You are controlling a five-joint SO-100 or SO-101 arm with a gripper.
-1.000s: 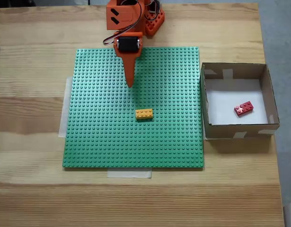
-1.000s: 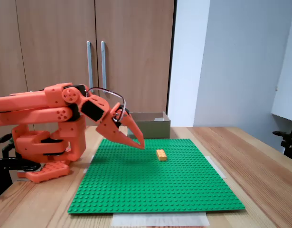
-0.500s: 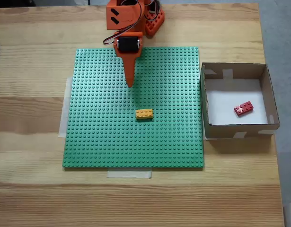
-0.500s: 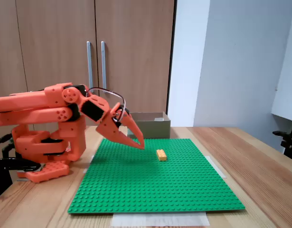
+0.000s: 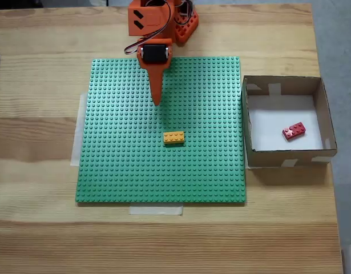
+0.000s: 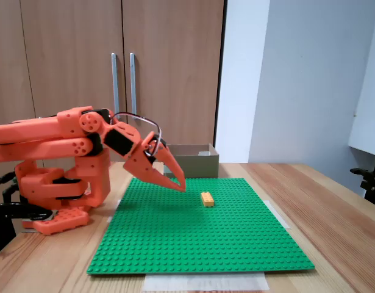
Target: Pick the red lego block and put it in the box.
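Red lego block [image 5: 294,131]: one only, a small rectangular brick with two rows of four studs, lying at a slight tilt on the white bottom of the box [image 5: 283,84], toward the right wall as a fixed view from above shows it. No writing or brand can be read on it or on anything else.

From left to right in that view: the wooden tabletop [image 5: 38,137]; one green studded baseplate [image 5: 118,165] held down by pale tape at its left and near edges; the orange arm [image 5: 149,23] reaching in from the far edge, its pincer [image 5: 157,101] pointing down over the plate with the fingers together and nothing between them; one yellow-orange brick [image 5: 173,137] on the plate, apart from the pincer tip; then the single brown cardboard box, just beside the plate's right edge, with pale tape patches on its rim.

In the side-on fixed view the pincer [image 6: 180,185] hangs just above the plate, left of the yellow-orange brick [image 6: 207,198]; the box [image 6: 193,160] stands behind, its contents hidden.
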